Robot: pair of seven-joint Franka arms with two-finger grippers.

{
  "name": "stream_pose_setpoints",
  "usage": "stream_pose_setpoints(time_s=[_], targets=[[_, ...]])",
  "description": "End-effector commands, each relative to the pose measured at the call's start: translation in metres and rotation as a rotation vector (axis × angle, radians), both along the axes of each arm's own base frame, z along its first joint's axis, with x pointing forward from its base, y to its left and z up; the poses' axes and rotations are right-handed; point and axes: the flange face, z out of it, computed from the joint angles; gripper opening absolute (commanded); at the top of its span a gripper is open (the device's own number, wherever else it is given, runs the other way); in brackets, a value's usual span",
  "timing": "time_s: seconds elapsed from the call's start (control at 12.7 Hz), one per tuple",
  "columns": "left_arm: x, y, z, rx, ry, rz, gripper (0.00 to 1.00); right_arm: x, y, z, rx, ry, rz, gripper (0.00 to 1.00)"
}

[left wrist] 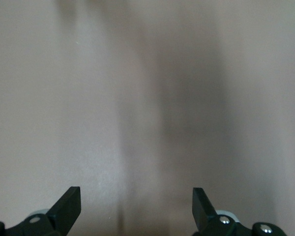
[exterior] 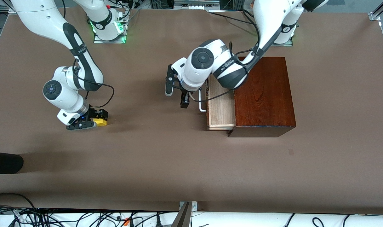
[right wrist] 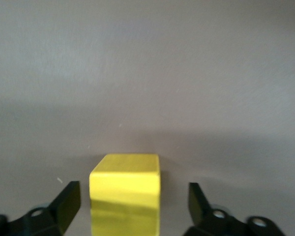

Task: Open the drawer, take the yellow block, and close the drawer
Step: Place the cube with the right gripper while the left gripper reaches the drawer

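The yellow block (exterior: 100, 121) is out of the drawer (exterior: 220, 108) and sits on the worktop (exterior: 166, 164) toward the right arm's end, well apart from the wooden box (exterior: 263, 96). The right tool (exterior: 91, 121) is low around it, and in the right wrist view its fingers (right wrist: 69, 202) stand clear of the block's sides, so the block is released, not gripped. The take-out step looks done; what is left, I judge, is closing the drawer, which stands pulled out with its pale inside bare. The left tool (exterior: 185, 100) hangs with its fingers (left wrist: 69, 204) spread and empty, just beside the white handle (exterior: 201, 104). The next move calls for a straight push on the drawer front toward the box.
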Motion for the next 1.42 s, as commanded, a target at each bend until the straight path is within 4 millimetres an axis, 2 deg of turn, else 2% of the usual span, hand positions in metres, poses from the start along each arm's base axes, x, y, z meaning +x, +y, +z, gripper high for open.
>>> stream_pose_setpoints(time_s=[0.0,0.08,0.24,0.32,0.47,0.79,1.11,1.34], targets=[[-0.007,0.004,-0.012,0.110,-0.020,-0.046,1.00,0.018,-0.016,0.055,0.011,-0.096,0.032,1.00],[-0.009,0.008,-0.016,0.150,-0.011,-0.049,1.00,0.023,-0.014,0.078,0.015,-0.119,0.041,1.00],[-0.011,0.013,-0.020,0.203,-0.005,-0.057,1.00,0.020,-0.007,0.123,0.039,-0.058,0.031,1.00],[-0.010,0.016,-0.021,0.224,-0.002,-0.060,1.00,0.017,-0.006,0.143,0.049,-0.031,0.004,1.00],[-0.009,0.024,-0.024,0.276,0.009,-0.065,1.00,0.009,0.010,0.187,0.063,-0.021,-0.005,1.00],[-0.009,0.037,-0.026,0.353,0.051,-0.065,1.00,-0.005,0.014,0.273,0.071,0.015,0.009,1.00],[-0.009,0.045,-0.020,0.421,0.051,-0.079,1.00,-0.009,0.016,0.337,0.060,0.074,-0.023,1.00],[-0.007,0.057,-0.014,0.477,0.052,-0.079,1.00,-0.006,0.009,0.368,0.033,0.048,-0.020,1.00]])
